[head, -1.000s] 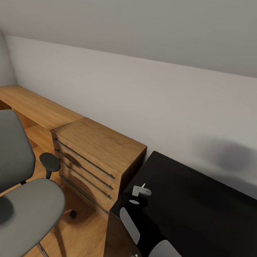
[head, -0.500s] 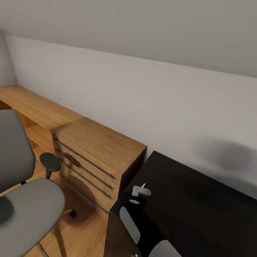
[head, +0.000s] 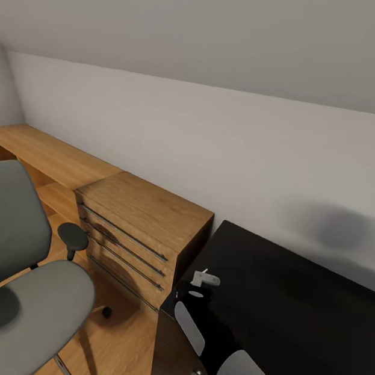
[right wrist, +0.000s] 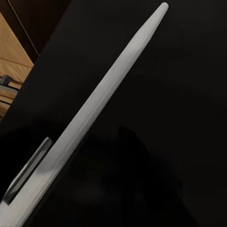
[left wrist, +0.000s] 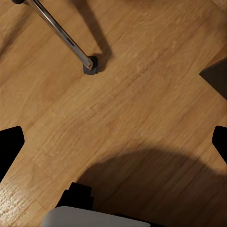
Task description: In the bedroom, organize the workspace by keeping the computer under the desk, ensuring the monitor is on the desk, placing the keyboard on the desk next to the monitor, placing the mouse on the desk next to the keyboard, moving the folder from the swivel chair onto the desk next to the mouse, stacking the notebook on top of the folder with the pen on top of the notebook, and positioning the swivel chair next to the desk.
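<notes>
I see the pen (right wrist: 101, 101) up close over the black tabletop (head: 288, 314), but I cannot tell if my right fingers pinch it. My left fingers (left wrist: 10, 146) are spread wide above the wooden floor (left wrist: 132, 109). The swivel chair (head: 7, 279) stands near the tabletop's end.
</notes>
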